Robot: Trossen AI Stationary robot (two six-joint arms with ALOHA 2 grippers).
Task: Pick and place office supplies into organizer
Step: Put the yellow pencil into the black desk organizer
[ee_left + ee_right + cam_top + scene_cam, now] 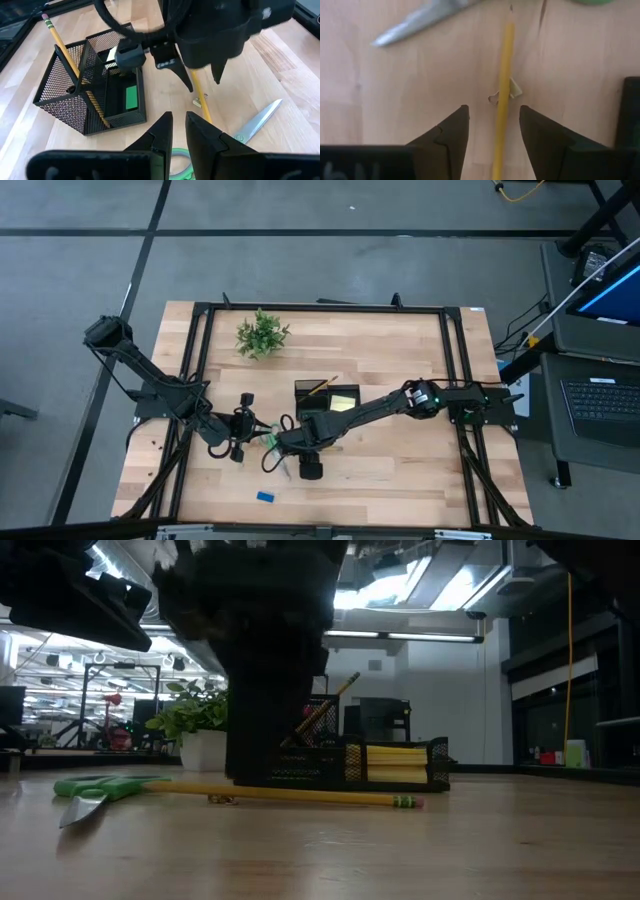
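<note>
The black mesh organizer (100, 85) (325, 400) holds an upright pencil (60, 45), a yellow sticky-note pad (112, 55) and a small green block (131, 97). A yellow pencil (505, 75) (290, 795) lies flat on the table across a small binder clip (512, 90). My right gripper (495, 117) (204, 85) points down over this pencil, open, one finger on either side and apart from it. The green-handled scissors (100, 787) (257, 122) lie flat beside the pencil. My left gripper (179, 117) (240, 438) hovers above the scissors' handle, open by a narrow gap.
A small blue block (265, 497) lies near the table's near edge. A leafy plant (262, 335) stands at the far left. Black frame rails (200, 360) run along the table's sides. Both arms crowd the table's middle, just in front of the organizer.
</note>
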